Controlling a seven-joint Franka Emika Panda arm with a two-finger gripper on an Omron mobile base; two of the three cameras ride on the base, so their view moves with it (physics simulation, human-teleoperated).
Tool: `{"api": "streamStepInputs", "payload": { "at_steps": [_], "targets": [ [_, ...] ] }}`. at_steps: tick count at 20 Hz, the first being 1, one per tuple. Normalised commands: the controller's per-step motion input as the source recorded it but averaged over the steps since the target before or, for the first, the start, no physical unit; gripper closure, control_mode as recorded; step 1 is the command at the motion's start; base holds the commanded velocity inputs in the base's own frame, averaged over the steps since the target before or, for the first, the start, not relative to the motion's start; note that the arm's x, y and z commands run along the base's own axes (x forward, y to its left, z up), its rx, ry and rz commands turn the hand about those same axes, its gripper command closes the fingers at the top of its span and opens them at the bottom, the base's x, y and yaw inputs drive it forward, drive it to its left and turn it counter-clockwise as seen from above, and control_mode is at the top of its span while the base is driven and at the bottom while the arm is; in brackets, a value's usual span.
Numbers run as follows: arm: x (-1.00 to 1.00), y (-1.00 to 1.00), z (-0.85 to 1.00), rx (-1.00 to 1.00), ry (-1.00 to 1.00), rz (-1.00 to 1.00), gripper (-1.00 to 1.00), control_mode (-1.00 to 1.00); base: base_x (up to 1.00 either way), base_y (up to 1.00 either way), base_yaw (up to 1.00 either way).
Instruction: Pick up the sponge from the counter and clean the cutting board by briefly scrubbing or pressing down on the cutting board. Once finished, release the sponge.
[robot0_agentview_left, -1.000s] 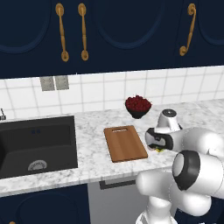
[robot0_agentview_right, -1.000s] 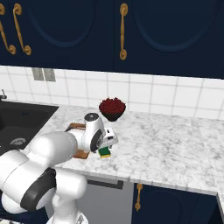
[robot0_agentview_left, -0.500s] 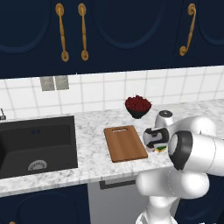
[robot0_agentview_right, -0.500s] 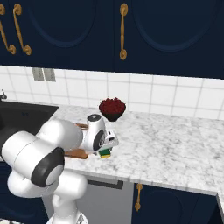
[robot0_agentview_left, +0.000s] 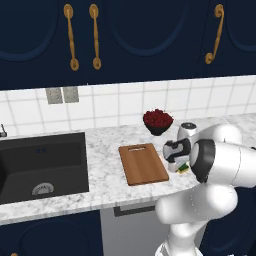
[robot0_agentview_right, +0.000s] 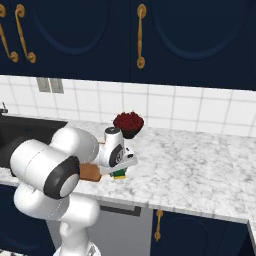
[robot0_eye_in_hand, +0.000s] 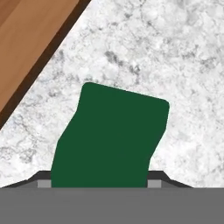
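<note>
The sponge is held just above the marble table, low in the centre of the hand view with its dark green face toward the camera. In the left base view a sliver of its yellow and green is peeking out at centre right, just beside the right long edge of the cutting board and apart from it. The hand is reaching down onto the sponge, and its fingers are pressing in on the sponge from both sides, pinching it just above the table surface. The board's dark edge is running diagonally across the upper left of the hand view, with bare marble lying between it and the sponge. More open marble is stretching away to the right in the right base view. A dark bowl of red fruit is standing behind the board near the tiled wall, and the black sink is lying well apart at the left. The arm is folding forward from the lower right of the left base view, wrist angling down.
</note>
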Motion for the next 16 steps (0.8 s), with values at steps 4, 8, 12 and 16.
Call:
{"api": "streamStepInputs", "payload": {
  "at_steps": [4,8,12,16],
  "targets": [
    [-0.42,0.0,0.22,0.0,-0.06,0.07,1.0,-1.0,0.0,0.0,0.0],
    [-0.36,0.44,0.36,0.06,-0.04,0.0,1.0,-1.0,0.0,0.0,0.0],
    [-0.25,0.94,0.02,0.06,-0.02,0.0,1.0,-1.0,0.0,0.0,0.0],
    [-0.21,0.86,0.0,0.0,-0.05,0.0,1.0,-1.0,0.0,0.0,0.0]
  ]
}}
